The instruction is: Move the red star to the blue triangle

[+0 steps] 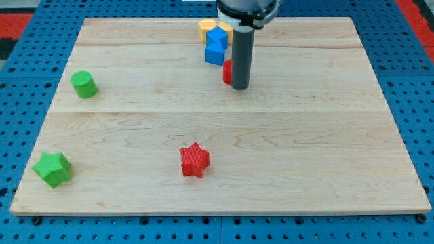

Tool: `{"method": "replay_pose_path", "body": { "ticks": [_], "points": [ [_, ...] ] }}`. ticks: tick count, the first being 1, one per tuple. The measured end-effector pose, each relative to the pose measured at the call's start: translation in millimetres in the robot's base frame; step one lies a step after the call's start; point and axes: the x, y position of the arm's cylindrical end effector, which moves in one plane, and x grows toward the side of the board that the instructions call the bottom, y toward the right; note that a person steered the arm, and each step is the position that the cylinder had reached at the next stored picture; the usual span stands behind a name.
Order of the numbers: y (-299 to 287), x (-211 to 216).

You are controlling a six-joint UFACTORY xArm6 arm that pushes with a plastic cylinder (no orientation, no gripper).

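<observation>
Nearest you, the green star (52,168) sits at the view's bottom left of the wooden surface (305,149), with the red star (194,160) near the bottom centre, well apart from everything. Farther back, a green cylinder (84,84) stands at the left. At the top, my tip (240,87) touches a red block (228,70), just beside two blue blocks (215,46) and yellow blocks (209,28). You'll see no claw, so its state cannot be told.

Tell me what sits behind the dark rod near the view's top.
A red block peeks out left of my tip, mostly covered, shape unclear. Blue blocks and yellow blocks cluster beyond.
</observation>
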Motion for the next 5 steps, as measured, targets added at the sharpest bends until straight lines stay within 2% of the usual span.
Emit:
{"method": "replay_pose_path", "body": {
  "ticks": [2, 3, 4, 5],
  "points": [
    [-26.1, -76.3],
    [-18.9, -47.1],
    [13.3, 58.9],
    [15.9, 143.9]
  ]
}}
